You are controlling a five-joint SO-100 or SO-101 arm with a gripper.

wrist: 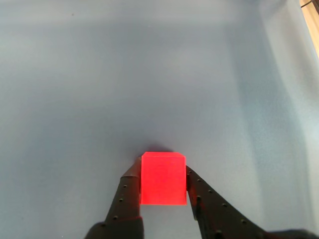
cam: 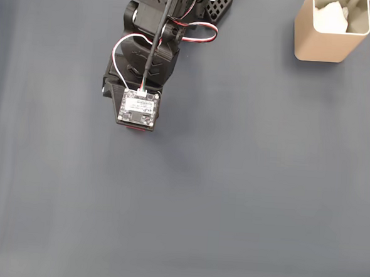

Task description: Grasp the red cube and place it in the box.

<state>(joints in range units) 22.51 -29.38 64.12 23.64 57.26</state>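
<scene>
Red cube (wrist: 163,179) is pinched between the fingers (wrist: 130,191) in the wrist view, near the tabletop's (cam: 231,198) far-left part. Lift straight before swinging; box (cam: 330,34) sits at the far-right corner, so clear its rim.

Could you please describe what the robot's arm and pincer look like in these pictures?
The arm is matte black plastic, with red, white and black cables looping along it. A white-edged circuit board sits at its wrist. The pincer has two black fingers dotted with small holes.
</scene>
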